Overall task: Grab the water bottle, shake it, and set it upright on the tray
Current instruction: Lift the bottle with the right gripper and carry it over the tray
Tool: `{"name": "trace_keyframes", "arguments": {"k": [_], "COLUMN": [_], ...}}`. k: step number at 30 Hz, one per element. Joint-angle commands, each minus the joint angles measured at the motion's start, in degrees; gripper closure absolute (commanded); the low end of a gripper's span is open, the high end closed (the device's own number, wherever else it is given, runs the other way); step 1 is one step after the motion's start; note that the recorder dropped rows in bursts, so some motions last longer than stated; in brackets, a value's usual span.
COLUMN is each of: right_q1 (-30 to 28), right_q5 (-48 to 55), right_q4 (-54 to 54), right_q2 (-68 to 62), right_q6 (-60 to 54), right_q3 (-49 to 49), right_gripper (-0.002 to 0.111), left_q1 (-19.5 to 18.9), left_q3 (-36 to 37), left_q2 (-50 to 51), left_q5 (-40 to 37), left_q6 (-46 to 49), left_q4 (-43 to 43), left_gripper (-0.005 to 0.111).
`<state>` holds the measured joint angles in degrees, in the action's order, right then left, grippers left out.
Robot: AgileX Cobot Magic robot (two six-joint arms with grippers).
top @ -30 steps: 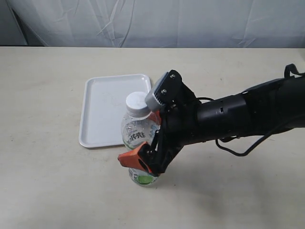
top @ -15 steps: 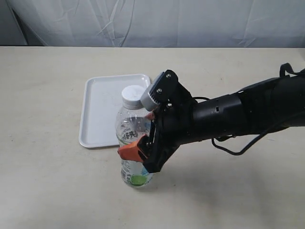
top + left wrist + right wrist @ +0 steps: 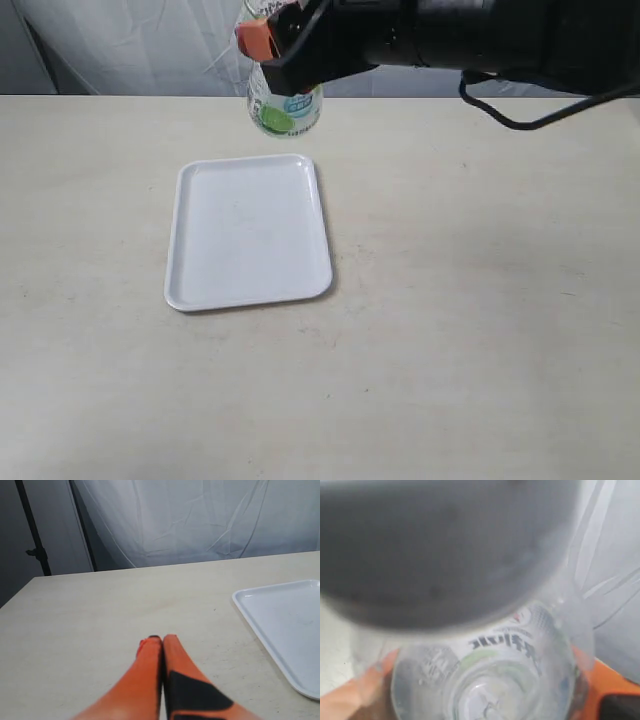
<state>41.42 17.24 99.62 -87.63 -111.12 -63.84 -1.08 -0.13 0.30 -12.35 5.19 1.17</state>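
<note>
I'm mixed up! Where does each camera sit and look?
Exterior view: high, looking down at the flat white rectangular plastic tray; black right arm holds the clear plastic water bottle.
Left wrist view: low over the table, behind shut orange left fingers.
Right wrist view: close on the blurred bottle, between right fingers.
Exterior and left wrist share the tray.

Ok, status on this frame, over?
Right gripper shut on bottle, held high above the table. Left gripper shut, holding nothing. Tray bare, nothing in the way.
</note>
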Motion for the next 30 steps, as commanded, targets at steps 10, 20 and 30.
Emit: {"name": "trace_keyframes", "arguments": {"k": [10, 20, 30], "right_q1": [-0.08, 0.01, 0.01], "right_q5": [1.18, 6.44, 2.95], "right_q4": [0.33, 0.33, -2.35], "right_q2": [-4.93, -7.55, -10.4], "right_q6": [7.28, 9.51, 14.74], "right_q3": [-8.16, -6.56, -2.05], "right_gripper": [0.109, 0.109, 0.109], "left_q1": [0.01, 0.01, 0.01], "left_q3": [0.13, 0.13, 0.13], "left_q2": [-0.3, -0.3, -0.3], "left_q5": [0.53, 0.53, 0.53], "left_q6": [-0.13, -0.13, -0.13], "left_q4": [-0.44, -0.44, -0.44], "left_gripper": [0.106, 0.106, 0.106]}}
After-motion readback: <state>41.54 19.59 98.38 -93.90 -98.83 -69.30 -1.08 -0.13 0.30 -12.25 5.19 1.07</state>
